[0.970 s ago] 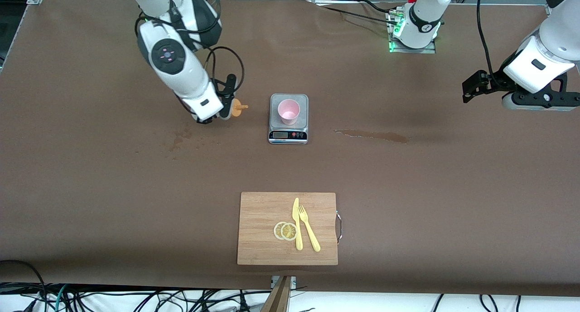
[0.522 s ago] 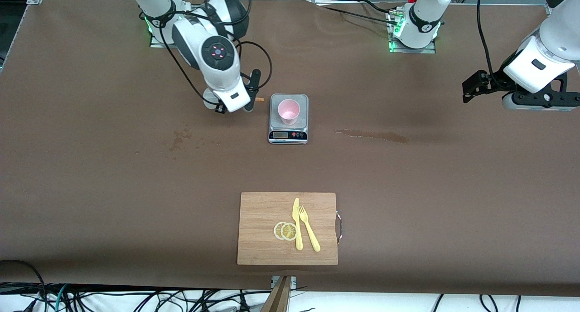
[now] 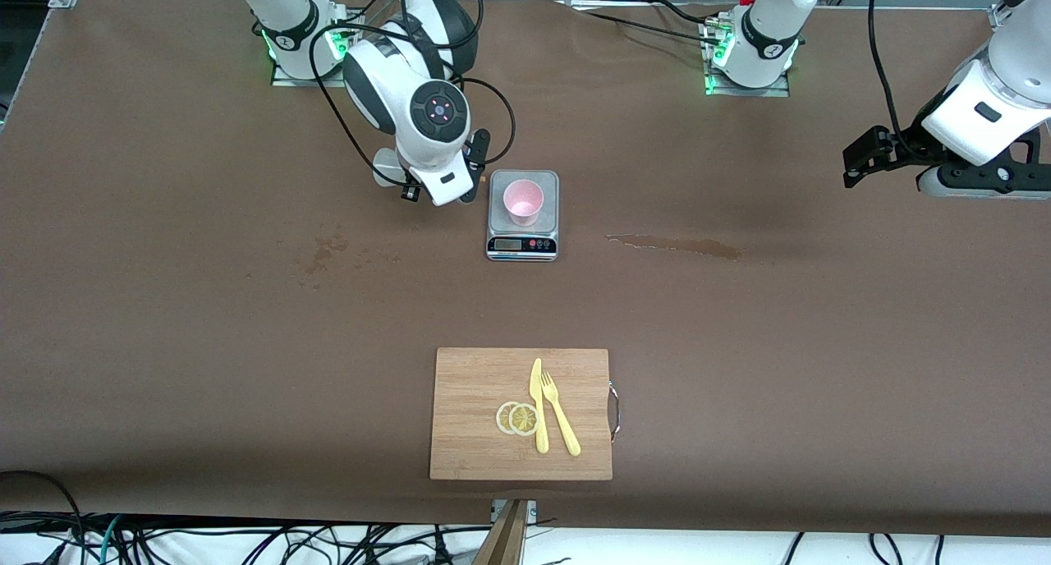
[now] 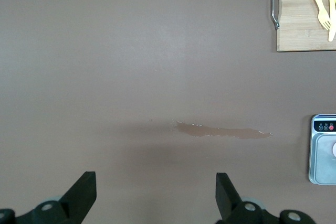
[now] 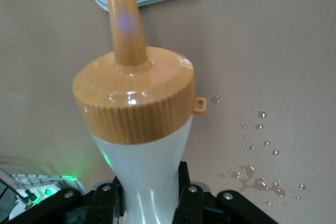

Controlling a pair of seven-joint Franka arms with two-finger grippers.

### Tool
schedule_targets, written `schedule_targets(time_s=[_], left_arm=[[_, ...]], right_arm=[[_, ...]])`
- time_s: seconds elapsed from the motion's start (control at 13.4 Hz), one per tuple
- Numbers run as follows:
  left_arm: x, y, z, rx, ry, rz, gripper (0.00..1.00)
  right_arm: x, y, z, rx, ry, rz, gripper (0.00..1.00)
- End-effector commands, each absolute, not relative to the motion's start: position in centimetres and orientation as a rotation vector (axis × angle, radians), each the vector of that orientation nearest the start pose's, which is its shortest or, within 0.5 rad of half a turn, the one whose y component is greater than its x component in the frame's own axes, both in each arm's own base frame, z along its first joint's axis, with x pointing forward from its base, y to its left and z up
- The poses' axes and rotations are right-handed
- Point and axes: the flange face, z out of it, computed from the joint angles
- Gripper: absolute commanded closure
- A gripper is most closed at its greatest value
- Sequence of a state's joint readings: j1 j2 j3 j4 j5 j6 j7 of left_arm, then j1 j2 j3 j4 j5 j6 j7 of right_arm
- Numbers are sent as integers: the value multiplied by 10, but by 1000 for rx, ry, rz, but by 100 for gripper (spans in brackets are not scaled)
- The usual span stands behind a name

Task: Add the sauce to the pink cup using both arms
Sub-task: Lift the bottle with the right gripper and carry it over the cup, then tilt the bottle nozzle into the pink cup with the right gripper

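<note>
The right gripper (image 5: 147, 198) squeezes its fingers on the sauce bottle (image 5: 137, 129), tipped toward the pink cup (image 3: 523, 201) to pour. The left gripper (image 4: 155, 195) waits, fingers wide.

The squeeze bottle (image 5: 149, 177) clamped in my right gripper (image 5: 149, 203) is milky, translucent plastic, smooth; its orange nozzle cap (image 5: 134, 100) is glossy plastic with fine ribbing round the skirt and wet-looking highlights on top. My fingers (image 5: 191, 203) are matt black with bright screw heads. The table (image 3: 205, 319) wears a matt brown covering, smooth, marked by a shiny wet streak (image 4: 223, 131) and scattered glistening droplets (image 5: 257, 145). The scale (image 3: 523, 216) has a brushed, metallic-looking platform. The pink cup (image 3: 523, 202) on it is matt plastic. The cutting board (image 3: 476, 413) is pale wood with visible grain and a shiny metal handle (image 4: 273, 6); the fork (image 3: 561, 413) and knife (image 3: 538, 405) look like yellow plastic.
</note>
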State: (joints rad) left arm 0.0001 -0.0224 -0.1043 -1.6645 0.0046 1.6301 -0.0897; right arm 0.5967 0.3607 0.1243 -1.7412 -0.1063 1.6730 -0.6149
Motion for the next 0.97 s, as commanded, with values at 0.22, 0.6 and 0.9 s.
schedule_targets(time_s=[0.22, 0.6, 0.9], left_arm=[[555, -55, 598, -3145, 38, 44, 0], [554, -55, 598, -3146, 43, 54, 0], [554, -54, 598, -3146, 38, 54, 0]], right_arm=[[464, 420, 324, -2489, -2003, 800, 99], [460, 432, 319, -2499, -2023, 847, 99], [471, 435, 323, -2523, -2018, 907, 99]])
